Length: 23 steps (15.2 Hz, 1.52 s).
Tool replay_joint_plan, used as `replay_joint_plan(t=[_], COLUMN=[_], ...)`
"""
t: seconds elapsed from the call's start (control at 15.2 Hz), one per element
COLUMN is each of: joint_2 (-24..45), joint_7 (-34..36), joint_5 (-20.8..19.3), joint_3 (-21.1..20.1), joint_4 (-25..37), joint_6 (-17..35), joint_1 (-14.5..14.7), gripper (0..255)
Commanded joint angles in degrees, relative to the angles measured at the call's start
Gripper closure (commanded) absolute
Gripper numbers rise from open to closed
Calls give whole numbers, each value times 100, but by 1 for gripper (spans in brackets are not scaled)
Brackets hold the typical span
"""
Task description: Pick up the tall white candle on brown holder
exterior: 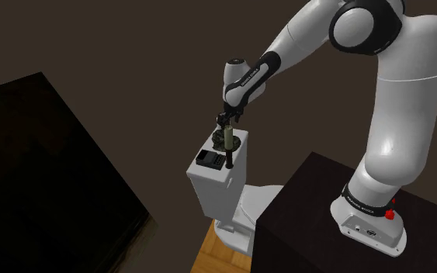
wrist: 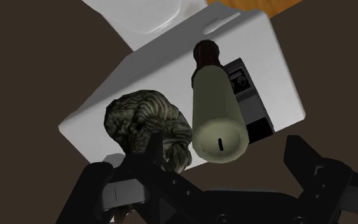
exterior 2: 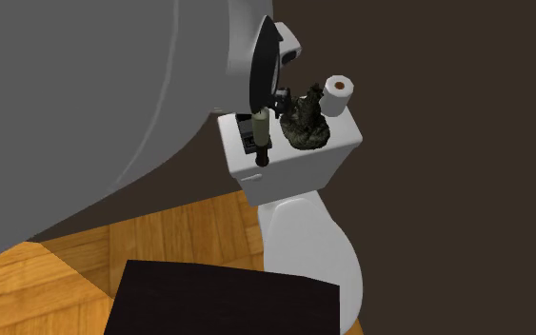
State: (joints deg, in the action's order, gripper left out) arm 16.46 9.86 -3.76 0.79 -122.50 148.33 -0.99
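Jaws are standing wide apart, the gripper (wrist: 225, 156) hanging over the tank (wrist: 165, 76) w/ the candle (wrist: 217, 102) top btwn them, untouched, candle standing upright on its dark holder (wrist: 206, 53). Lettering on the arm (exterior: 395, 116) is showing but too small to read. A black box (wrist: 250, 102) is sitting just beside the candle, a mottled lump (wrist: 145, 121) near its other side, a paper roll (exterior 2: 339, 92) beyond the lump.
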Motion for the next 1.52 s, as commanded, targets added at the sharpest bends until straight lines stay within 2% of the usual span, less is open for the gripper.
replay_joint_plan(t=[0.0, 0.46, 0.53, 1.12, 1.45], joint_2=[184, 517, 529, 517, 216], joint_7=[36, 68, 78, 69, 39], joint_5=[-33, -59, -62, -59, -36], joint_3=[13, 28, 28, 28, 15], joint_4=[57, 34, 40, 35, 51], joint_6=[138, 493, 499, 493, 176], joint_1=[15, 22, 29, 22, 15], gripper=[0, 0, 255, 255, 255])
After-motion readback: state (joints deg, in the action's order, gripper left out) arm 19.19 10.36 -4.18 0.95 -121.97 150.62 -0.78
